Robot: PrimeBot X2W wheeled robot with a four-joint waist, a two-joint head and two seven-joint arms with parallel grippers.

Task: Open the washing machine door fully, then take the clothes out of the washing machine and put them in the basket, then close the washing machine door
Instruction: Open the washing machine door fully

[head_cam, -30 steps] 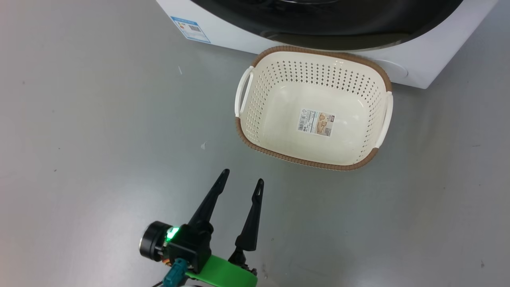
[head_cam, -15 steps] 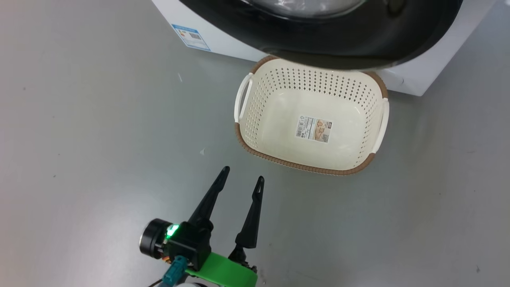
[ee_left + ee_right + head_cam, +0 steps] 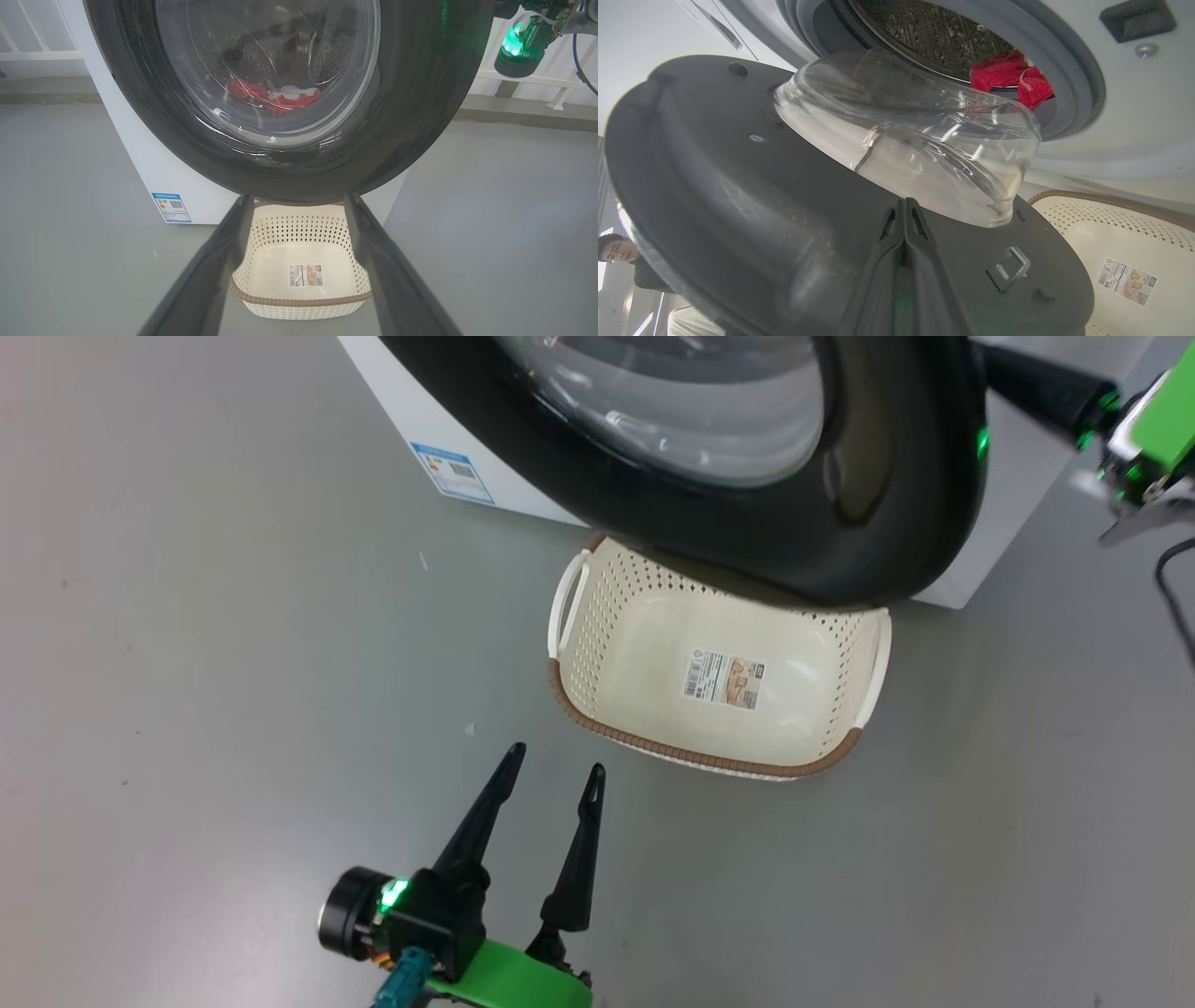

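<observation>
The washing machine door (image 3: pixel 896 476) stands partly swung out from the white washing machine (image 3: pixel 439 420), its black rim overhanging the far side of the basket (image 3: pixel 691 758) on the floor. Red and white clothes (image 3: pixel 1008 77) lie in the steel drum, also seen through the door's glass (image 3: pixel 275 95). My right gripper (image 3: pixel 905 203) is shut, its tips against the door's dark inner face (image 3: pixel 738 210) just below the glass bowl (image 3: pixel 915 140); it reaches behind the door's right edge (image 3: pixel 1018 378). My left gripper (image 3: pixel 556 759) hangs open over the floor, short of the basket (image 3: pixel 299 301), holding nothing.
Bare grey floor (image 3: pixel 187 663) stretches left of the basket and around my left gripper. A blue label (image 3: pixel 450 473) marks the washer's lower front. White railings (image 3: pixel 537 77) run behind the machine. A person (image 3: pixel 616 252) shows past the door's edge in the right wrist view.
The door has swung further out and now covers the basket's far rim. My right gripper has come into the head view at the upper right. The head camera has shifted too.
</observation>
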